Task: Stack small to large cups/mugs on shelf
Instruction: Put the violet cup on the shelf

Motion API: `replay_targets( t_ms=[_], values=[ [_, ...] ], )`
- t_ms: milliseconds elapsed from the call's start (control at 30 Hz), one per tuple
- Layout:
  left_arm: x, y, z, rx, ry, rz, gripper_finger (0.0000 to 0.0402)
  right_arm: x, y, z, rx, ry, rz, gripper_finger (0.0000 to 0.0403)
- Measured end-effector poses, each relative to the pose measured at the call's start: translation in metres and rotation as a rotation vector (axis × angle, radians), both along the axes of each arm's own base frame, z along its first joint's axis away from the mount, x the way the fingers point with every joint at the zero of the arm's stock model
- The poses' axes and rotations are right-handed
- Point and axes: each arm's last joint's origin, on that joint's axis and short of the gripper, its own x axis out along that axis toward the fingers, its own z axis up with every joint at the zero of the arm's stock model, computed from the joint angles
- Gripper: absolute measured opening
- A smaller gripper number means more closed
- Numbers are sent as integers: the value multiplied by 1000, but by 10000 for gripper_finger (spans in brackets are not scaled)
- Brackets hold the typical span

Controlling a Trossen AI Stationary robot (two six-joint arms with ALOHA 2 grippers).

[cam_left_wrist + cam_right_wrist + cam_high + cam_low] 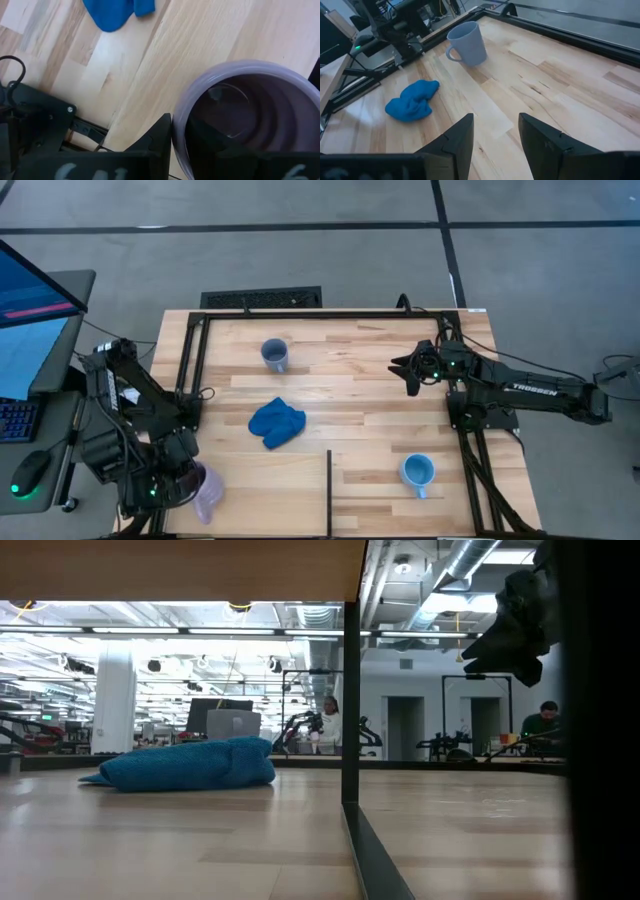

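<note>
Left gripper [190, 485] at the table's near-left corner, fingers pinching the rim of the pale lilac mug [207, 491]. Right gripper [410, 370] hovers far right, jaws partly open, empty. Grey-blue mug [275, 355] far centre; light blue mug [417, 472] near right

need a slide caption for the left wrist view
Left gripper at the rim of the lilac mug, one finger inside it, blue cloth beyond on the plank table.

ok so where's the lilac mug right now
In the high view the lilac mug is at the table's near left corner, in the left gripper, whose finger sits over its rim; the blue cloth is its nearest neighbour.
</note>
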Motion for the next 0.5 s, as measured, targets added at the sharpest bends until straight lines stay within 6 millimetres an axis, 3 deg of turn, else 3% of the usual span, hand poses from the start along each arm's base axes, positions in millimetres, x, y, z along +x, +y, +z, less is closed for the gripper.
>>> replay_targets(
  t_ms=[500],
  values=[
    [0, 0, 0, 14, -13, -17, 41, 0, 0, 0, 6, -1, -2, 178]
  ],
)
